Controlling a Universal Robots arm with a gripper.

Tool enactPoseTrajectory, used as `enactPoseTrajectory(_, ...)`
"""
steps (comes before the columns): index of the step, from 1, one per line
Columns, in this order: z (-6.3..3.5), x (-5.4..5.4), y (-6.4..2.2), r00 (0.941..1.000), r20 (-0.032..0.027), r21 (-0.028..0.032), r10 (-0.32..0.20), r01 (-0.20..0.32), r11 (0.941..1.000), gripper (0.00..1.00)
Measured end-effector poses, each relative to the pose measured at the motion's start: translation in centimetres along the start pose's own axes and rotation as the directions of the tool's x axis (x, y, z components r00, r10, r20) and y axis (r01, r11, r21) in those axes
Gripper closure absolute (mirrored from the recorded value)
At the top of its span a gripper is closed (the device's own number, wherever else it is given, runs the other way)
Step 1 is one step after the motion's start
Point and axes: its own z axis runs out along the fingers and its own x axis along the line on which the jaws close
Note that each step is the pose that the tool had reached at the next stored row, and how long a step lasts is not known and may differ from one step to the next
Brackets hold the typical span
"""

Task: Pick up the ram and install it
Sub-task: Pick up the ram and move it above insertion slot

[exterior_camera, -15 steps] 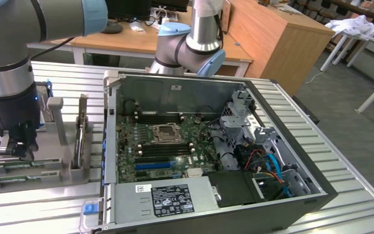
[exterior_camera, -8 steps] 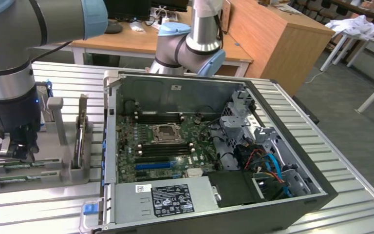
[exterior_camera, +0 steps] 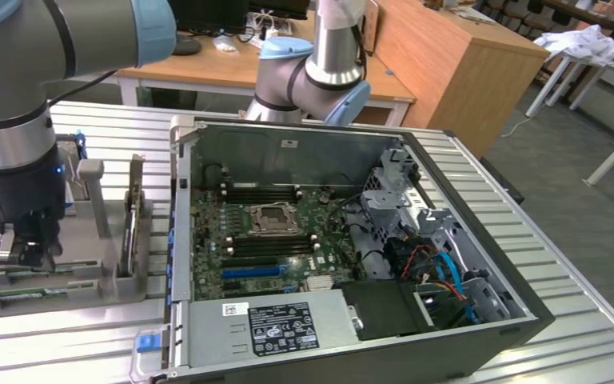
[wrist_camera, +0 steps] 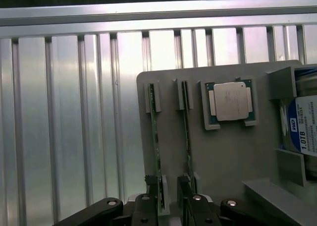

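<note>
The ram (wrist_camera: 157, 137) stands on its long edge in a narrow slot of a grey holder (wrist_camera: 223, 161), with a second stick (wrist_camera: 187, 132) of the same kind in the next slot just beside it. The jaws stand apart, low over the near ends of these two sticks. One fingertip (wrist_camera: 152, 185) is by the ram and the other is by the second stick, and I cannot tell whether either touches. Neither stick is raised from its slot. Past the second stick, a square silver processor (wrist_camera: 230, 101) lies flat in its own recess in the holder. A hard drive (wrist_camera: 302, 132) with a blue and white label stands in a pocket at the holder's far side. The holder rests on a ribbed metal surface (wrist_camera: 74, 112), near the edge on the exterior view's left, with the arm (exterior_camera: 13, 152) reaching down onto it. To the exterior view's right, taking up the middle of the surface, lies an open computer case (exterior_camera: 478, 320). Its green motherboard (exterior_camera: 285, 240) faces up, and dark memory slots (exterior_camera: 259, 193) run on either side of the processor socket (exterior_camera: 272, 214).
</note>
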Motion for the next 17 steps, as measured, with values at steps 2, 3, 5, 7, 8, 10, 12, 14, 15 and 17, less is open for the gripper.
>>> enactPoseTrajectory(2,-0.01,0.2,-0.02,1.0,0.0,0.0,-0.001,0.001,1.0,0.7)
enactPoseTrajectory(3,-0.01,0.3,-0.02,1.0,-0.0001,0.0,-0.001,0.001,1.0,0.7)
enactPoseTrajectory(5,-0.01,0.3,-0.03,1.0,0.0,0.0,-0.001,0.001,1.0,0.7)
enactPoseTrajectory(7,0.03,0.3,-0.02,1.0,0.0005,0.0,-0.001,0.001,1.0,0.7)
enactPoseTrajectory(8,0.15,0.3,-0.03,1.0,0.0008,0.0001,-0.001,0.001,1.0,0.7)
enactPoseTrajectory(10,0.49,0.3,-0.05,1.0,0.0011,-0.0001,-0.002,0.002,1.0,0.7)
enactPoseTrajectory(12,0.85,0.4,-0.07,1.0,0.001,-0.0001,-0.003,0.003,1.0,0.7)
enactPoseTrajectory(14,1.21,0.4,-0.09,1.0,0.0009,-0.0003,-0.006,0.006,1.0,0.7)
enactPoseTrajectory(15,1.39,0.4,-0.09,1.0,0.0008,-0.0003,-0.007,0.007,1.0,0.7)
enactPoseTrajectory(17,1.75,0.4,-0.11,1.0,0.0007,-0.0003,-0.01,0.01,1.0,0.7)
